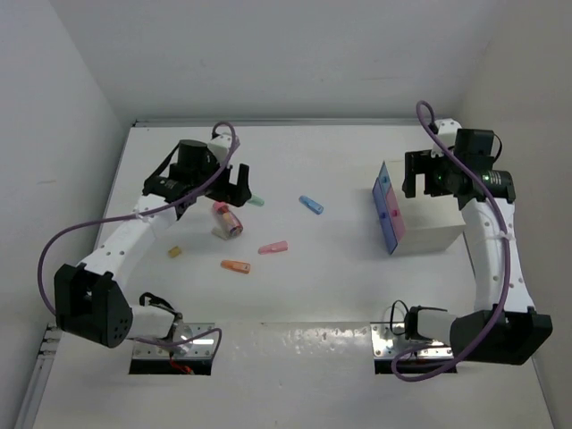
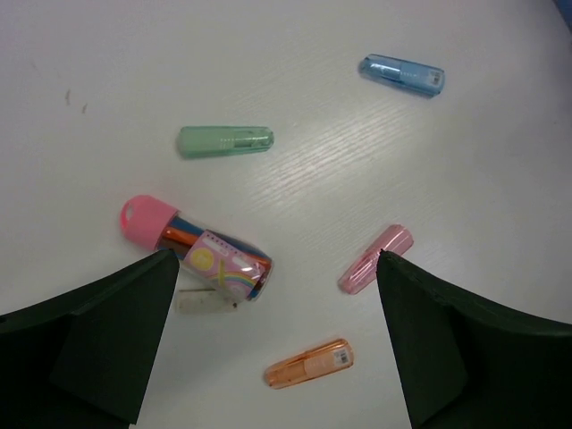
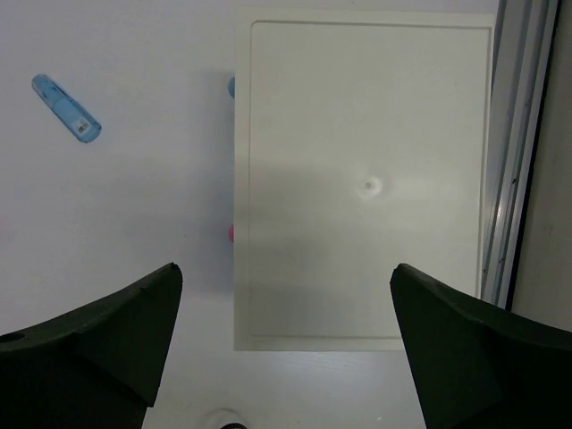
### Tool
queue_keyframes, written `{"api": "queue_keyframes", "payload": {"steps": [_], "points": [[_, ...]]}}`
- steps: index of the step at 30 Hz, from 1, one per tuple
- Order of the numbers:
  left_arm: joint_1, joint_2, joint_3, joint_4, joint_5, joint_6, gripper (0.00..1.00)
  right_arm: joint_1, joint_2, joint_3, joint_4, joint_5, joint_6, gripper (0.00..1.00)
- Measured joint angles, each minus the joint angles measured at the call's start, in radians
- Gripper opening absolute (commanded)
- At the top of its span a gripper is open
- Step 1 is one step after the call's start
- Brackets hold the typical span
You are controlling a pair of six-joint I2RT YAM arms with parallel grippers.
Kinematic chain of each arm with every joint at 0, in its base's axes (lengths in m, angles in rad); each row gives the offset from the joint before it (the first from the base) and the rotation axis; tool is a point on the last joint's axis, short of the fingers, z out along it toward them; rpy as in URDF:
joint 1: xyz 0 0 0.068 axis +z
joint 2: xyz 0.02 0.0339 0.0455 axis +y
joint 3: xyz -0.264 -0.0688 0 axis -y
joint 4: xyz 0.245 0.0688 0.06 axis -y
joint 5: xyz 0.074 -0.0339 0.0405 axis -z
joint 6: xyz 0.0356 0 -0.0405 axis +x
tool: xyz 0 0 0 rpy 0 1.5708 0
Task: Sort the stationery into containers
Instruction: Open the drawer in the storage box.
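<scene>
Nearest the arm bases, on the white table (image 1: 340,295), lies the orange piece (image 1: 236,266). The yellow piece (image 1: 174,252) is off to its left and the pink piece (image 1: 273,247) is just beyond it on the right. A little farther back the pink-capped cylinder (image 2: 210,255) lies on its side, right against a pale, clear piece (image 2: 204,302). The left gripper (image 2: 277,257) hangs above this cluster with its fingers spread wide, gripping nothing. Beyond it are the mint green piece (image 2: 225,140) and, farther right, the blue piece (image 2: 402,73), each lying apart from the others.

On the right side of the table stands the white cabinet (image 3: 366,179). The blue drawer (image 3: 231,87) and the pink drawer (image 3: 230,234) are both pushed in. From the right wrist only their knobs show past the cabinet's top edge. Their insides are hidden, so what they hold cannot be told. The right gripper (image 3: 286,268) hovers over the cabinet top, fingers wide apart and empty. Every piece of stationery in view lies loose on the table.
</scene>
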Motion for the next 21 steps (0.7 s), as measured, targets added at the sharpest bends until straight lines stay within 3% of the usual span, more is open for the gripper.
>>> {"api": "queue_keyframes", "payload": {"steps": [4, 10, 15, 21], "points": [[-0.014, 0.037, 0.003, 0.070, 0.068, -0.001, 0.98, 0.000, 0.044, 0.034, -0.005, 0.014, -0.003, 0.97], [-0.035, 0.187, 0.074, 0.252, 0.286, -0.077, 0.84, 0.000, 0.152, 0.125, -0.013, 0.044, -0.004, 0.91], [-0.072, 0.392, 0.117, 0.525, 0.472, -0.308, 0.70, 0.000, 0.245, 0.198, -0.023, 0.068, 0.008, 0.84], [-0.161, 0.579, 0.116, 0.838, 0.547, -0.603, 0.61, 0.003, 0.310, 0.212, -0.023, 0.083, 0.018, 0.75]]}}
